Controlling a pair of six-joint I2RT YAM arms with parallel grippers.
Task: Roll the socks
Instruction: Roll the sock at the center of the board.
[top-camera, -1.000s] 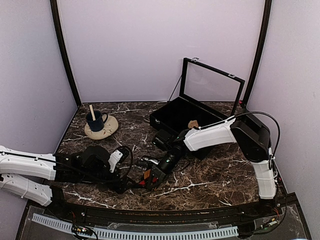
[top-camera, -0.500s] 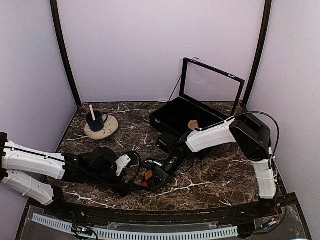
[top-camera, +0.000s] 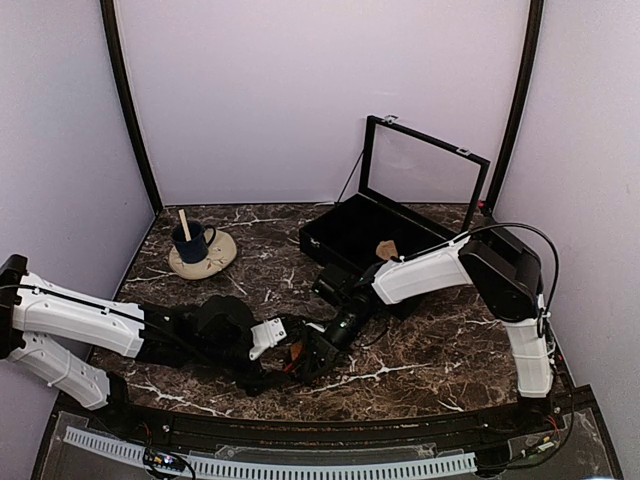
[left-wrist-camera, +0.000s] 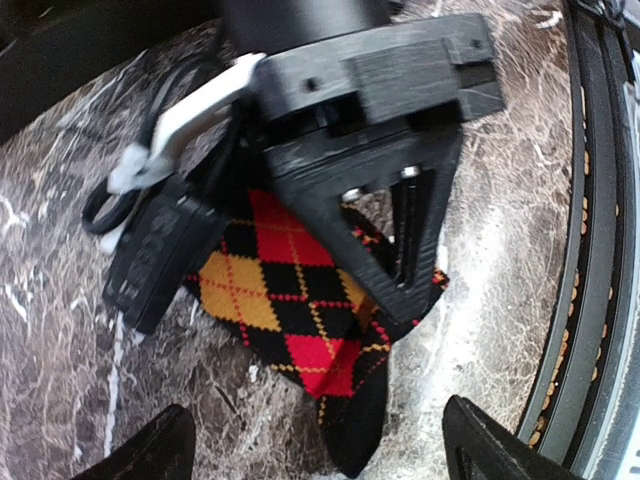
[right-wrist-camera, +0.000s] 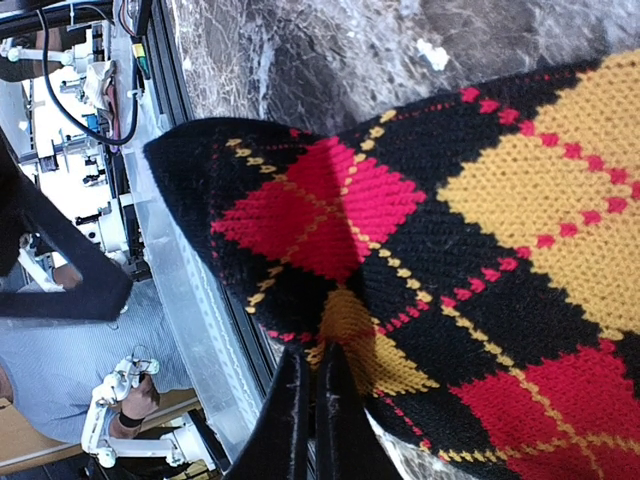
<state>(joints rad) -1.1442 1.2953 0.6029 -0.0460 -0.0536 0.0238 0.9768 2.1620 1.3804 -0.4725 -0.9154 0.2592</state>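
While the left end effector stands wide open and empty (its fingers either side of the sock's dark tip), the argyle sock lies on the desk near the front edge. The right end effector is pinched shut on its fabric. Farther back sit a case and a mug.

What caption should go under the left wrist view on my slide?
Right gripper shut on the argyle sock over the marble table, with the left gripper open around the sock's loose end.
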